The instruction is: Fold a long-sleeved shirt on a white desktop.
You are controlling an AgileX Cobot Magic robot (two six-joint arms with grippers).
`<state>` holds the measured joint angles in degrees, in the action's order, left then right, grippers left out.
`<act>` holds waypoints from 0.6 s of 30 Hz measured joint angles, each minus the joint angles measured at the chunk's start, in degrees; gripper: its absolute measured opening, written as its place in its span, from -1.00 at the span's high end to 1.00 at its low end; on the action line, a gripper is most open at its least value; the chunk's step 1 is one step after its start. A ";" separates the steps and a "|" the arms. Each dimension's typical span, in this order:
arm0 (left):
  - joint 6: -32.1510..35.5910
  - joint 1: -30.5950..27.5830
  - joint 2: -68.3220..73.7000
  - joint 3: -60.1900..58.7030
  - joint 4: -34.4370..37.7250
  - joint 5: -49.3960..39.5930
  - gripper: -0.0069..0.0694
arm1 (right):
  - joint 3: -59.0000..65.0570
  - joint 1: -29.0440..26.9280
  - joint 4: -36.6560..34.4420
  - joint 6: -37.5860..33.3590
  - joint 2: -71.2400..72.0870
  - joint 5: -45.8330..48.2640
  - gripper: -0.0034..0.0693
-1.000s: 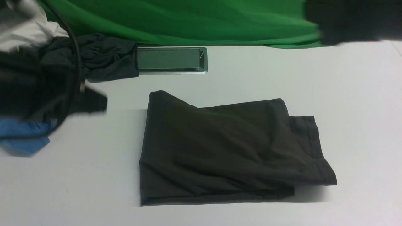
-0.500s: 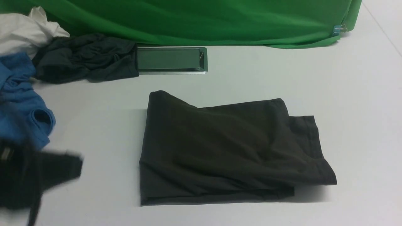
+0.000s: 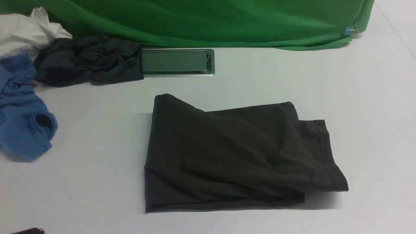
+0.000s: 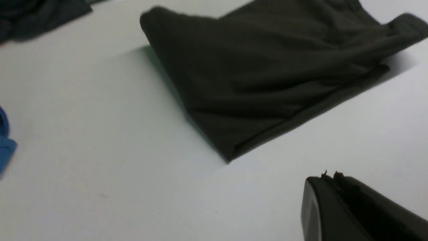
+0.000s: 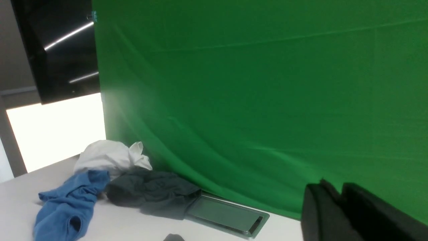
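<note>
Long-sleeved shirt [image 3: 237, 156] lying folded into a rough black rectangle mid-worktop [image 3: 357, 97], just in front of the grey metal-framed hatch [image 3: 177, 62]. Left of the hatch, touching it: crumpled dark grey-teal garment [image 3: 87, 60]; beyond that, a white cloth [image 3: 22, 31] and a blue shirt [image 3: 22, 123], all well apart from the folded shirt. Green backdrop [image 3: 201, 21] hanging directly behind the hatch. Nothing resting on the folded shirt. No print, label or writing readable. Left claw [image 4: 331, 175] clenched, empty, above bare worktop near the folded shirt's corner. Right claw [image 5: 337, 190] raised facing the backdrop, jaws nearly together, gripping nothing.
</note>
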<state>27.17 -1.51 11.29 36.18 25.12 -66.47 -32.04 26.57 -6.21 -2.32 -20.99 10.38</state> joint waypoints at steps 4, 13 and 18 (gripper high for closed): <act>0.00 0.00 -0.33 0.00 0.00 0.12 0.77 | 0.19 0.00 0.04 0.00 0.00 0.00 0.58; 3.84 0.00 -0.40 0.00 -2.40 1.52 0.77 | 0.25 0.00 0.12 0.00 0.00 0.00 0.54; 10.01 0.00 -0.34 -3.87 -11.22 18.52 0.77 | 0.25 0.00 0.17 0.00 0.00 0.00 0.49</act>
<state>37.18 -1.51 10.94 32.32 13.90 -47.96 -31.78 26.57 -6.04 -2.32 -20.99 10.38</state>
